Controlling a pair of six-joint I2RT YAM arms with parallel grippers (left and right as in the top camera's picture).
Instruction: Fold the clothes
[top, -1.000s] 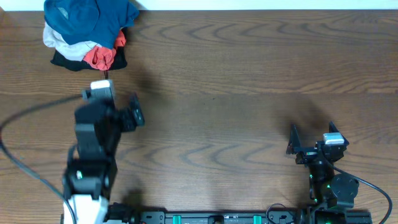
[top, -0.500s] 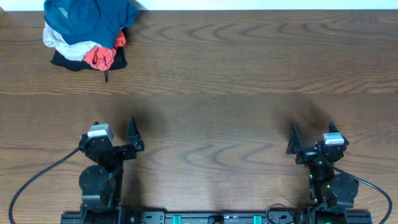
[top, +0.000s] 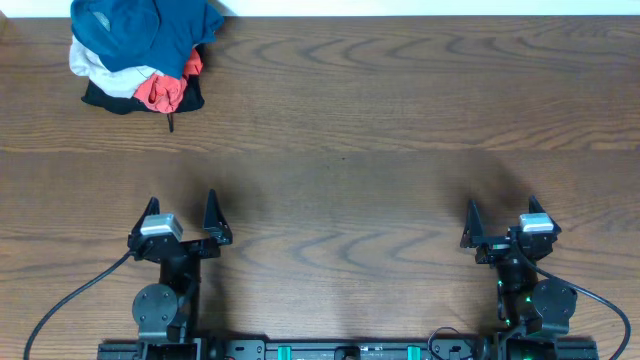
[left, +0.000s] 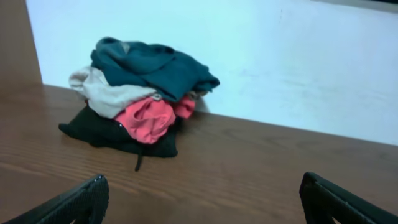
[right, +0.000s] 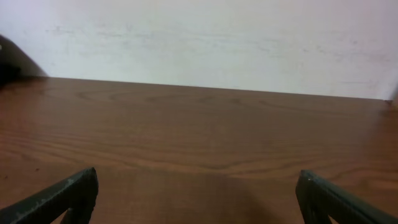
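Note:
A pile of clothes lies at the table's far left corner: a teal garment on top, then white, red and black ones. It also shows in the left wrist view, upper left. My left gripper is open and empty near the front edge on the left, far from the pile; its fingertips frame bare wood. My right gripper is open and empty at the front right, over bare table.
The brown wooden table runs to a white wall at the back. A thin dark cord hangs from the pile onto the wood.
My left arm has drawn back from near the pile to the front edge and settled well above the table. The right arm has not moved.

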